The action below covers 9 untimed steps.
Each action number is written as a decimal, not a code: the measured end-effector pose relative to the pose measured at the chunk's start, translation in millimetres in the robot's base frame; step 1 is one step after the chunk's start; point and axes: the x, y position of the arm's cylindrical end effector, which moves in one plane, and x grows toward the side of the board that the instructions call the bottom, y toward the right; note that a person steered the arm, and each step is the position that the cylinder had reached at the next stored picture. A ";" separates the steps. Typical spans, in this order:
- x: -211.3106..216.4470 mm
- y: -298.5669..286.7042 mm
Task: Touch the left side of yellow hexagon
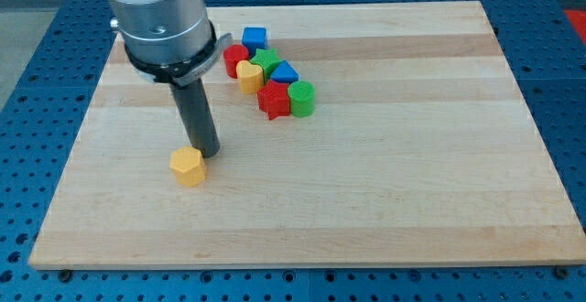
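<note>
The yellow hexagon (188,167) lies on the wooden board (385,183) at the view's left, below the middle. My tip (207,152) stands at the hexagon's upper right corner, touching it or nearly so. The dark rod rises from there to the arm's grey cylinder at the view's top left.
A cluster of blocks sits at the view's top, right of the rod: a blue cube (255,37), a red cylinder (235,59), a yellow heart (249,76), a green block (266,62), a blue triangle (285,72), a red star (273,100), a green cylinder (301,98).
</note>
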 end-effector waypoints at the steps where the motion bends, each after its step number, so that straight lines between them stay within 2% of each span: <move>1: 0.8 -6.8; 3: 0.7 -4.9; 6: -45.4 10.0; 7: -80.7 4.0; 8: -97.4 -20.8; 9: -78.2 -53.7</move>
